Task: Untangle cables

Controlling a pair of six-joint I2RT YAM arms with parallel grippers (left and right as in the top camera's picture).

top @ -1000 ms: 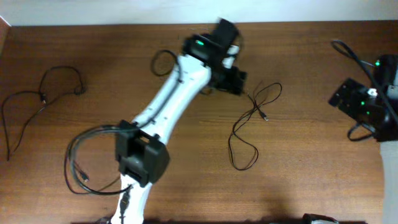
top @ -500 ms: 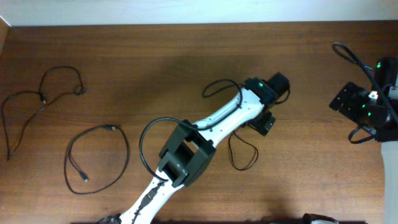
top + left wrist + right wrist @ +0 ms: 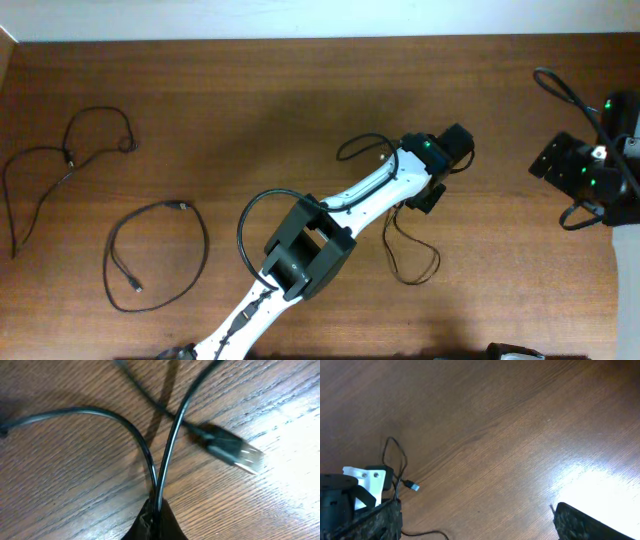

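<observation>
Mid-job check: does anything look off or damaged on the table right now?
Nothing looks damaged. One oddity: the left claw is shut on two strands of cable at once, near a plug, so pulling may drag a doubled loop.

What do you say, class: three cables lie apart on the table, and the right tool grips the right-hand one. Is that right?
No. It is the left tool that grips that cable, pinching two strands of it, as the left wrist view shows. The right tool stands open and holds nothing. The rest of the statement stands.
</observation>
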